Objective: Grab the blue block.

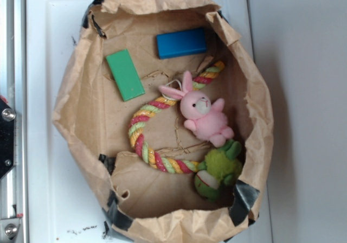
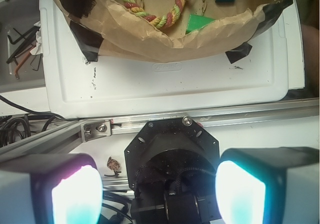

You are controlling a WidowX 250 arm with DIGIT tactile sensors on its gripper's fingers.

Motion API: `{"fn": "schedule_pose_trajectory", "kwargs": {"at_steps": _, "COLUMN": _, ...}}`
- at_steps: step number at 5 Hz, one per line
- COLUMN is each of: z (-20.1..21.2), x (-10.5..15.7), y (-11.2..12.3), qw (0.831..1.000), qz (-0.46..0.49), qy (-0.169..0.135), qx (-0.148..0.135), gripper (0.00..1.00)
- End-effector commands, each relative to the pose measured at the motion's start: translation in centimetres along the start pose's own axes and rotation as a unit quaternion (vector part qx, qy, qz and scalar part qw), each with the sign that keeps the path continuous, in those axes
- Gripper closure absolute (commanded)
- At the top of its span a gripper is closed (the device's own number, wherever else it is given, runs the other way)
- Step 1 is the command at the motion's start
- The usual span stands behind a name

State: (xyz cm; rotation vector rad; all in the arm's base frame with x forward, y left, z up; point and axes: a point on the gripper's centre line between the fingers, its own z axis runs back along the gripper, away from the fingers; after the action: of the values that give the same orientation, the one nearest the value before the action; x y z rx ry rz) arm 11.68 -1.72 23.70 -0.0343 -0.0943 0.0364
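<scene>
Now blue block (image 1: 181, 42) flat in paper bag (image 1: 81, 85), near green block (image 1: 125, 75). End effector (image 2: 159, 194) pads wide apart, well outside bag, holding nothing.

Wrist view: the gripper (image 2: 159, 189) occupies the lower edge of the frame, its two fingers (image 2: 75, 194) appearing as pale, glowing pads at the lower left and lower right. The jaws stand wide apart, with nothing held between them. Between the fingers, the black, roughly octagonal robot base (image 2: 170, 154) is visible, bolted to an aluminium rail. Exterior view: only a black part of the robot (image 1: 5, 140) shows at the left edge; the gripper itself is out of frame.
</scene>
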Motion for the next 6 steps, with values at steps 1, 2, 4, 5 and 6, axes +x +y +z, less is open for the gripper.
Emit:
{"fn": "schedule_pose_trajectory", "kwargs": {"at_steps": 1, "z": 0.0, "x": 0.0, "y": 0.0, "qw": 1.000, "qz": 0.000, "qy": 0.000, "qx": 0.000, "gripper": 0.00}}
{"fn": "schedule_pose_trajectory", "kwargs": {"at_steps": 2, "z": -0.9, "x": 4.4, "y": -1.2, "qw": 1.000, "qz": 0.028, "qy": -0.014, "qx": -0.001, "gripper": 0.00}}
{"fn": "schedule_pose_trajectory", "kwargs": {"at_steps": 4, "z": -2.8, "x": 9.9, "y": 0.0, "qw": 0.996, "qz": 0.076, "qy": -0.046, "qx": 0.013, "gripper": 0.00}}
{"fn": "schedule_pose_trajectory", "kwargs": {"at_steps": 5, "z": -4.6, "x": 12.7, "y": 1.5, "qw": 0.997, "qz": 0.055, "qy": -0.057, "qx": 0.000, "gripper": 0.00}}
{"fn": "schedule_pose_trajectory", "kwargs": {"at_steps": 6, "z": -6.4, "x": 14.8, "y": 2.6, "qw": 0.998, "qz": 0.020, "qy": -0.056, "qx": -0.024, "gripper": 0.00}}
